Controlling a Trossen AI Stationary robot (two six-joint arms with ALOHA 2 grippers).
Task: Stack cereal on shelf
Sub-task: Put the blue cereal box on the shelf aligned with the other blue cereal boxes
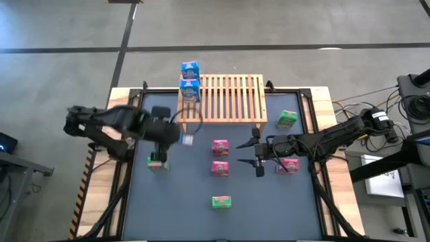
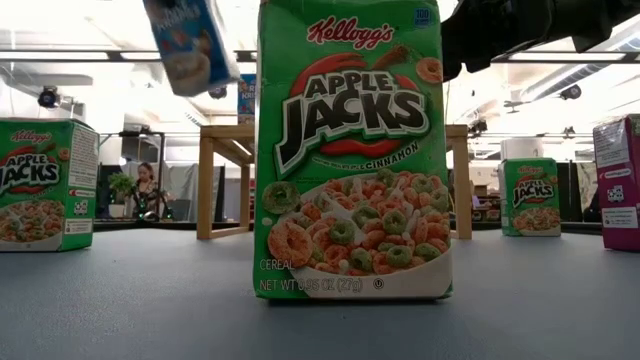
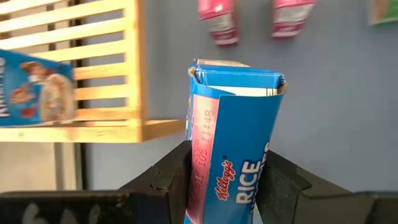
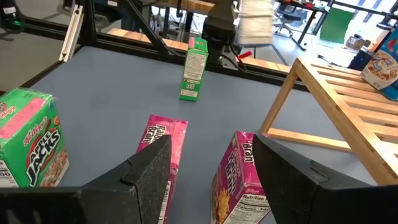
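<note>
While left gripper (image 3: 221, 186) clamps one blue box (image 3: 233, 137), right gripper (image 4: 211, 180) gapes empty

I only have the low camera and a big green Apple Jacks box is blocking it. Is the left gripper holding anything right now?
Observer: Yes. The left gripper is shut on a blue cereal box, seen in its wrist view.
Operator: Anything on the shelf yet?
Observer: From above, one blue box sits at the left end of the shelf; another blue box stands beyond it.
Operator: And the right gripper?
Observer: The right gripper is open and empty, beside two pink boxes.
</note>
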